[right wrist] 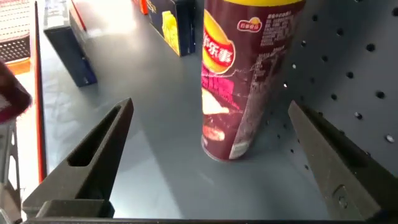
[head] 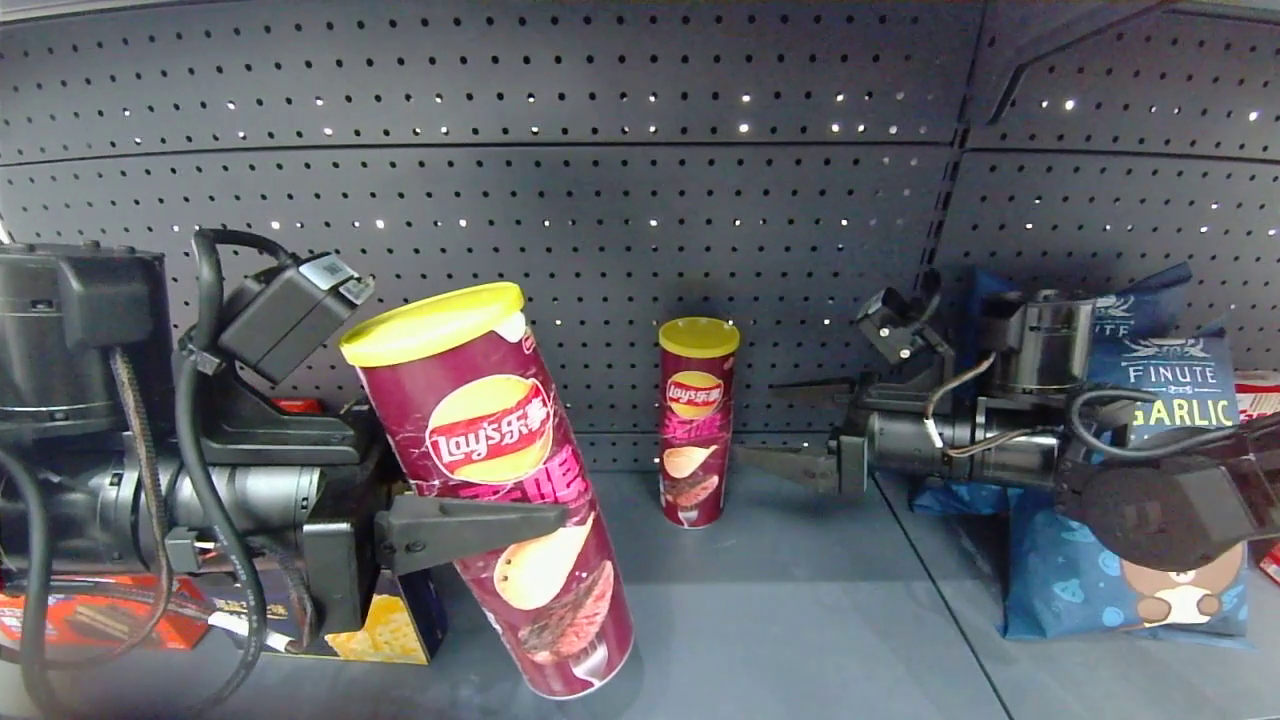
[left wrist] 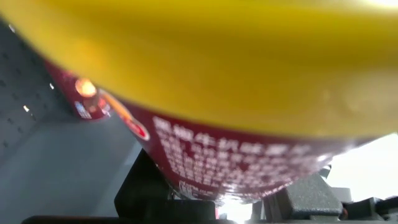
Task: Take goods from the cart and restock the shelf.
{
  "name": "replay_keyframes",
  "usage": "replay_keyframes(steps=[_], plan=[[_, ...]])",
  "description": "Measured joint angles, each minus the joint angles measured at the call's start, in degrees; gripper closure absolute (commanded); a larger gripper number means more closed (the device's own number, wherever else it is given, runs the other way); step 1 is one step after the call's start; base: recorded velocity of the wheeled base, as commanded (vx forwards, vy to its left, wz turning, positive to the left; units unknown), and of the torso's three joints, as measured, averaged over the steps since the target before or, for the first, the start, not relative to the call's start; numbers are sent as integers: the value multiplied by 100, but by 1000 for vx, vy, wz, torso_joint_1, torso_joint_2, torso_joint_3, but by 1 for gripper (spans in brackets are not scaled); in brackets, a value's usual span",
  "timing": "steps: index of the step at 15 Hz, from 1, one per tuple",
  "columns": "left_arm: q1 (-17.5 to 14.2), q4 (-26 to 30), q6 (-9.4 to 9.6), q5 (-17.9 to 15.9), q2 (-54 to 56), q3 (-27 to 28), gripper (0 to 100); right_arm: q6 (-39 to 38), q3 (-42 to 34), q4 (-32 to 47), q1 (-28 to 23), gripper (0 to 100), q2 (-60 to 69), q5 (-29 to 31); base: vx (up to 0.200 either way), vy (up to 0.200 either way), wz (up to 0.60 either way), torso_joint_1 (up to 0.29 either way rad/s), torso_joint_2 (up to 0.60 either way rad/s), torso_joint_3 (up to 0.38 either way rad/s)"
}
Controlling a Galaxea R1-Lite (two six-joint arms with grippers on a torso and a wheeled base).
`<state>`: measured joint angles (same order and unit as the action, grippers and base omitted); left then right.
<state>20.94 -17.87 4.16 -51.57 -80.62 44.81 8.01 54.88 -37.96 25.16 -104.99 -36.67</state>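
Starting at the left, two boxes (head: 385, 630) sit on the shelf (head: 800, 600) behind my left arm. The left gripper (head: 520, 520) is pinching the held can (head: 490, 440) across its middle, one finger showing across its front. This can is at the near left of the shelf and clearly tilted, its yellow lid leaning left and its base lower and to the right, close to the shelf floor. I cannot tell whether the base touches.

At the centre, far back against the pegboard (head: 600, 200), the standing can (head: 697, 425) is upright. Just to its right, the right gripper (head: 790, 425) has its fingers spread wide and holds nothing, its tips pointing at that can but apart from it. Blue snack bags (head: 1170, 400) lean at the far right behind that arm.

My worry is the tilt. If I let go now, I judge the held can would tip over, and being round it could roll toward the near edge. Carrying it far and right without straightening it could clip the standing can. A small drift of the right arm leftward could also knock that can down.
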Motion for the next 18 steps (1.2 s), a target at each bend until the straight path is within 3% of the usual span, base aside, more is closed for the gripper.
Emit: replay_keyframes(steps=[10,18], plan=[[-11,6,-2,-2,-39,26,100,-2,735,-380,-41,0,-1165,-580,0,0,0,0,0,0],[-20,6,-2,0,-66,-2,100,-2,906,-542,24,0,-1720,-646,0,0,0,0,0,0]])
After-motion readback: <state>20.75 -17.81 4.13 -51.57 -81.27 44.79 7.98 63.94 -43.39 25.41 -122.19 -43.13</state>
